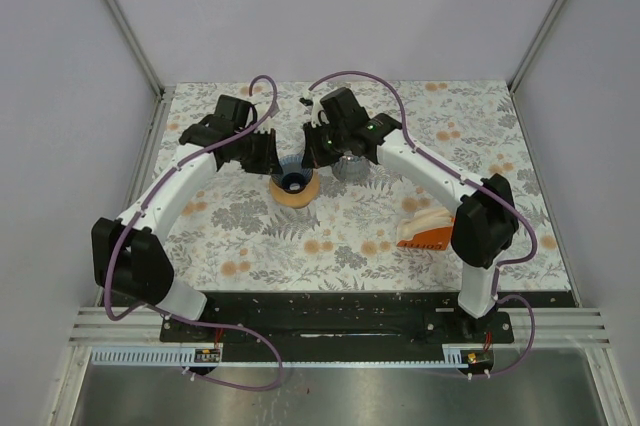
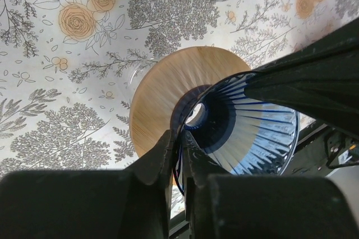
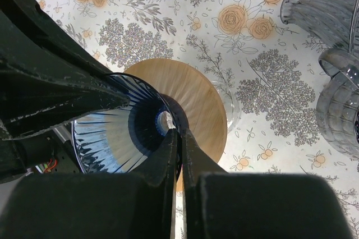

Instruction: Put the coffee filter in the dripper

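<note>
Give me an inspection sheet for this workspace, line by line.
Surface: floral-print table, flat.
Job's things: blue dripper with wooden collar, at centre; whether a filter is inside cannot be told.
Clutter: glass jug beside the dripper; orange-and-white object at right.
Grippers: left gripper and right gripper, fingers shut on the dripper's rim.
Cables: purple cables loop above the table.
Surroundings: grey walls, metal frame.

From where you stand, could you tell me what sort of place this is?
Probably a robot test cell: plain grey wall panels, two white robot arms bolted to a black base plate, and a floral-print tablecloth.
</note>
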You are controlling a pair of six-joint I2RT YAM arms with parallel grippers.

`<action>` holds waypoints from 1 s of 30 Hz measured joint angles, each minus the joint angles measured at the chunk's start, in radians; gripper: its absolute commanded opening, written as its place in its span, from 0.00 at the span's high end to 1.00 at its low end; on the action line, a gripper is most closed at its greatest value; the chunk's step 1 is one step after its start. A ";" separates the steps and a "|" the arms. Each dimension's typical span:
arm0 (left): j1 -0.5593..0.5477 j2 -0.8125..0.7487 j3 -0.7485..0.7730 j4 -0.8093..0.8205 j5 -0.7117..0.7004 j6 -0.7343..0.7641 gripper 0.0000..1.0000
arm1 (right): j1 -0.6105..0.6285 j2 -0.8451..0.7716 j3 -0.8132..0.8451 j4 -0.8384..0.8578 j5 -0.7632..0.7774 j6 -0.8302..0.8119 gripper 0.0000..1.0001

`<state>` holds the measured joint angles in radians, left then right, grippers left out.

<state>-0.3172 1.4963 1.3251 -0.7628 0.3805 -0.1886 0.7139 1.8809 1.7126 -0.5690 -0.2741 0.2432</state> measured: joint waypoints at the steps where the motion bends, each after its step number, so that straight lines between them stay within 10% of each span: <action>1: 0.000 0.001 0.003 -0.004 -0.001 0.008 0.76 | 0.000 0.002 0.002 0.000 0.000 0.000 1.00; 12: -0.002 0.014 0.117 -0.113 0.001 0.094 0.48 | 0.000 0.016 0.023 -0.004 -0.004 -0.002 0.98; 30: 0.040 -0.027 0.175 -0.112 0.001 0.123 0.23 | 0.000 0.020 0.146 -0.130 -0.007 -0.056 0.26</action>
<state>-0.2771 1.4696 1.4998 -0.8745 0.3813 -0.0658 0.7136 1.9011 1.8584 -0.6987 -0.2810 0.1867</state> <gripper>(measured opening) 0.713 0.659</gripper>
